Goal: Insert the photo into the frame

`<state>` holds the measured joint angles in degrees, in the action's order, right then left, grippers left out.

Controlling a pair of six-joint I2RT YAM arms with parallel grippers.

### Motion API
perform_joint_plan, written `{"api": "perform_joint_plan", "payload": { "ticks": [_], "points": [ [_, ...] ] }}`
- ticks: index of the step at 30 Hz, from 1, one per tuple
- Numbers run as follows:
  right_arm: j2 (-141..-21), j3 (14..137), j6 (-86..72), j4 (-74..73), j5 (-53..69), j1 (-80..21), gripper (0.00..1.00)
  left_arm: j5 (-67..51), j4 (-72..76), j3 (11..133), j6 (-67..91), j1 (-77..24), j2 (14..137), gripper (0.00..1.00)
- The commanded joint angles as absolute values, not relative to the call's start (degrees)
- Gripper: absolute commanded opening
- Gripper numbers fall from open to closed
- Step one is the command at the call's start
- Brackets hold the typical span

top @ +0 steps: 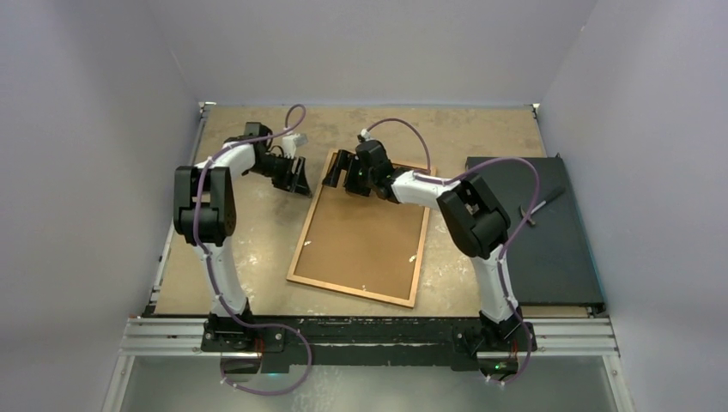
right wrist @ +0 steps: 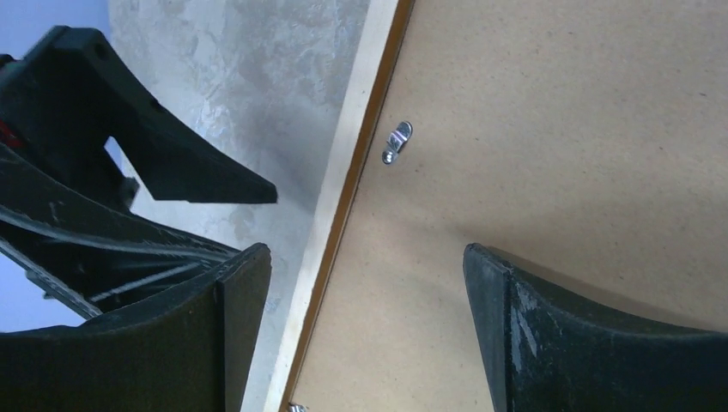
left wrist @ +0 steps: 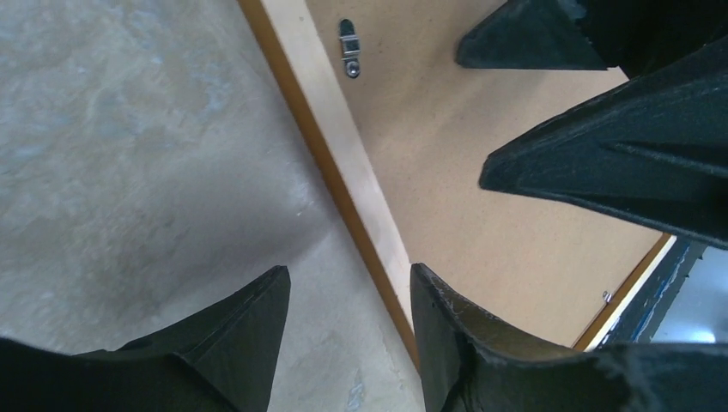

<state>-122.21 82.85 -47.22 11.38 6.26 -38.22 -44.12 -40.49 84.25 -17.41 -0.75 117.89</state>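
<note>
Frame (left wrist: 346,163): thin orange-brown rails, brown backing board (top: 360,236) inset; laid on mottled beige counter (top: 240,249), black slab (top: 558,249) at three o'clock, grey walls (top: 86,129). Left jaws and right jaws held apart.

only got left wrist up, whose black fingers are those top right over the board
Observer: That is the right gripper, jaws open, over the far left corner of the frame.
Operator: any sign of the photo
Observer: None in any view. From above, the brown backing board fills the frame edge to edge.
Operator: anything right of the frame
Observer: A black slab lies there, apart from the frame, with a thin tool on it.
</note>
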Motion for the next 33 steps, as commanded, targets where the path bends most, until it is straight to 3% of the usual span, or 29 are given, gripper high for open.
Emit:
{"api": "perform_joint_plan", "payload": {
  "ticks": [1,12,25,33],
  "points": [
    [-123.08,85.76,-49.46,14.82,10.51,-38.16,0.83,-46.31,-36.17,82.68,-14.94,-2.01,118.22,0.50],
    [-126.98,89.00,-50.61,14.09,11.01,-38.10,0.63,-45.14,-32.99,80.13,-13.87,-3.06,119.27,0.17],
    [-130.45,92.46,-51.63,13.17,9.57,-37.99,0.61,-41.94,-33.08,78.84,-14.97,-3.15,118.51,0.10],
    [-131.82,93.60,-52.16,13.24,9.14,-37.88,0.52,-40.93,-33.39,78.79,-15.56,-3.25,118.04,0.07]
  ]
}}
